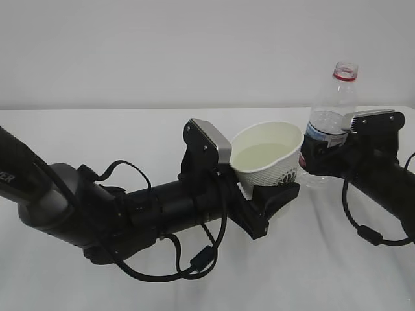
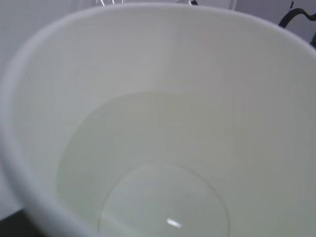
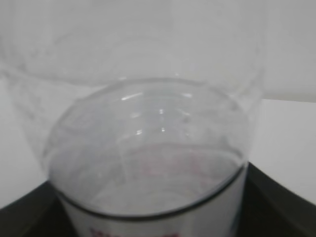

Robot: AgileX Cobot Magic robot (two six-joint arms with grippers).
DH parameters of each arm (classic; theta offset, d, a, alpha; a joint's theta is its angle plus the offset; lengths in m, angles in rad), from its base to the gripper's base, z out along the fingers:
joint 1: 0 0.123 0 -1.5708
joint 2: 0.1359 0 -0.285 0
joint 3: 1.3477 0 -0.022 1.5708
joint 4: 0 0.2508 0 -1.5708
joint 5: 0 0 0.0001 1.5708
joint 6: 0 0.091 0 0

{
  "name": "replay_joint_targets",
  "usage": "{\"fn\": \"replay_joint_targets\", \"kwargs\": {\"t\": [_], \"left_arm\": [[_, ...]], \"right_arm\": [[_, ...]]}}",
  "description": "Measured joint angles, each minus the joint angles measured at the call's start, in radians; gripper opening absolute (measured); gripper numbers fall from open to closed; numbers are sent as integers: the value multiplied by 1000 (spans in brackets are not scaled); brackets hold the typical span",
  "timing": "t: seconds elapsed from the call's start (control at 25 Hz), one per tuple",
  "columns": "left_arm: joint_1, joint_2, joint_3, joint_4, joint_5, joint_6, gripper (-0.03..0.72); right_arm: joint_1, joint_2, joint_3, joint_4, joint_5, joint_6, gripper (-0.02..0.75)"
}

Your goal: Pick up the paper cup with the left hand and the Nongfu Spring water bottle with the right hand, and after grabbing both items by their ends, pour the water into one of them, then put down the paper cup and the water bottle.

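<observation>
Paper cup point(image 1: 271, 157), gripped by left hand point(image 1: 275, 194), has water point(image 2: 148, 163). Right hand point(image 1: 324, 155) grips upright bottle point(image 1: 334, 110). Pouring looks done; next, lower both gently.

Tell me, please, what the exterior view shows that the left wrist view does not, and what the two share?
Only the exterior view shows both arms: the left pincer gripping the paper cup by its lower end, the right pincer around the upright, capless water bottle, and the white table. Only the left wrist view looks closely down the cup's inner wall to its round bottom. Both show the cup's cream inside holding clear water.
</observation>
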Motion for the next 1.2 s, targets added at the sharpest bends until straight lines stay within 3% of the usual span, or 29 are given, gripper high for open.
{"fn": "replay_joint_targets", "kwargs": {"t": [0.28,1.2], "left_arm": [[0,0,0,0,0,0,528],[0,0,0,0,0,0,528]], "right_arm": [[0,0,0,-25,0,6,653],[0,-31,18,-34,0,8,655]]}}
